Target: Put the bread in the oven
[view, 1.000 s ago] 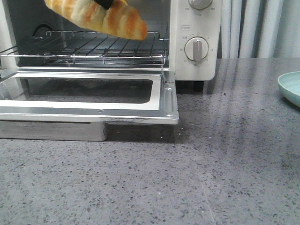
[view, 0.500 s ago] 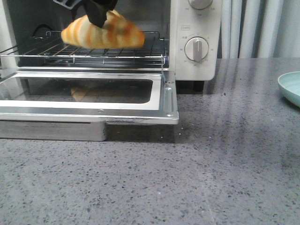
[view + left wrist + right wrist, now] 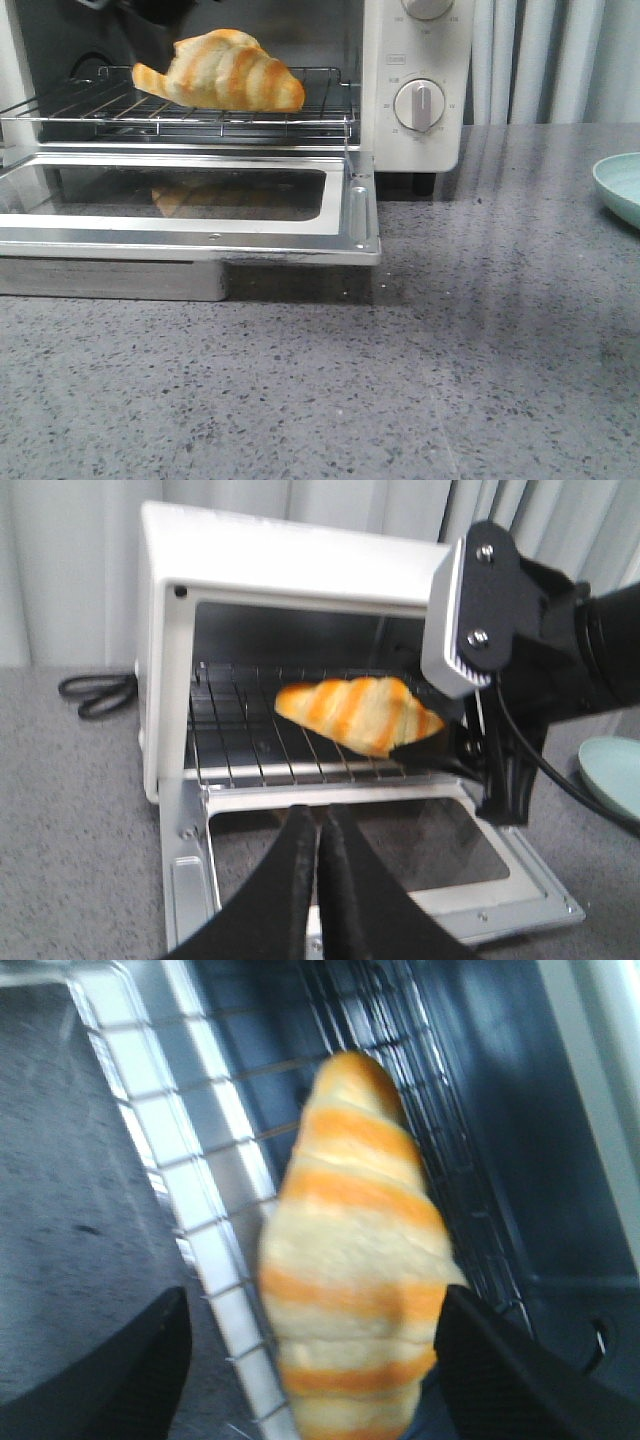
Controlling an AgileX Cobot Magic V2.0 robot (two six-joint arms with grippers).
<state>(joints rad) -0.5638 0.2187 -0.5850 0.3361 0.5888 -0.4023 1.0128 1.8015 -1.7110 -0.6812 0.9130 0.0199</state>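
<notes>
The bread (image 3: 225, 72), golden-orange with cream stripes, lies on the wire rack (image 3: 120, 112) inside the white oven (image 3: 415, 60), whose glass door (image 3: 200, 200) hangs open and flat. My right gripper (image 3: 312, 1298) is open, its fingers on either side of the bread (image 3: 350, 1250) with a wide gap on one side. In the front view only a dark part of it (image 3: 150, 25) shows above the bread's left end. My left gripper (image 3: 318, 820) is shut and empty, hovering in front of the open door (image 3: 400, 840). The bread (image 3: 360, 712) and oven (image 3: 290, 560) also show there.
A pale teal plate (image 3: 620, 185) sits at the right edge of the grey speckled counter (image 3: 450, 350). A black cable (image 3: 95, 692) lies left of the oven. Curtains hang behind. The right arm (image 3: 480, 610) reaches in from the oven's right side.
The bread came down from above the oven opening onto the wire rack. The right gripper let go of it and its fingers shifted to the left.
</notes>
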